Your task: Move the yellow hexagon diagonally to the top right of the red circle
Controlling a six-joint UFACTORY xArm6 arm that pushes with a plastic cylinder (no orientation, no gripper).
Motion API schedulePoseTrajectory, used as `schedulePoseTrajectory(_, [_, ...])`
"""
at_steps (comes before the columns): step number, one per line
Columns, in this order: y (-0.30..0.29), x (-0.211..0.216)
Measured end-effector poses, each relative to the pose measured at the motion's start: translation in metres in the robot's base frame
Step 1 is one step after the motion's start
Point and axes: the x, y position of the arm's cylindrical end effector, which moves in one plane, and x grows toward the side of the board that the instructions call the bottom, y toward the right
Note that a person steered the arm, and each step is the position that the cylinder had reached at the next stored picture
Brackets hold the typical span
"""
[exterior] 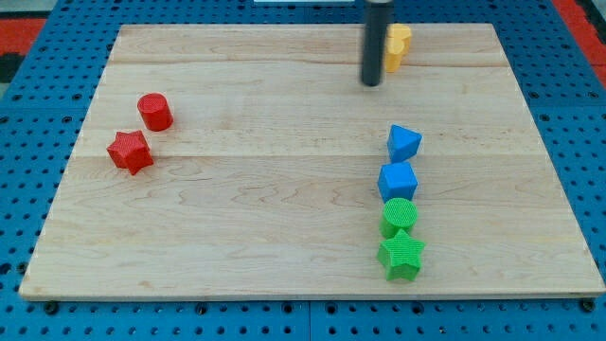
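Observation:
The yellow hexagon [398, 45] sits near the board's top edge, right of centre, partly hidden by my rod. My tip [371, 83] rests on the board just to the left of and slightly below the yellow hexagon, close to it; I cannot tell whether they touch. The red circle [154, 112] stands at the view's left, far from the hexagon. A red star [130, 152] lies just below and left of the red circle.
On the right a column runs downward: a blue triangular block [404, 143], a blue cube [398, 180], a green circle [400, 215] and a green star [401, 254]. The wooden board [284, 218] lies on a blue pegboard.

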Motion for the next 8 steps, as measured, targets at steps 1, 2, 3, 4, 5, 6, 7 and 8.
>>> schedulePoseTrajectory(1, [0.094,-0.018])
schedulePoseTrajectory(2, [0.062,-0.075])
schedulePoseTrajectory(3, [-0.023,-0.076])
schedulePoseTrajectory(4, [-0.018,-0.078])
schedulePoseTrajectory(5, [-0.022,-0.104])
schedulePoseTrajectory(6, [-0.151,-0.044])
schedulePoseTrajectory(7, [-0.202,-0.026])
schedulePoseTrajectory(8, [-0.136,-0.058])
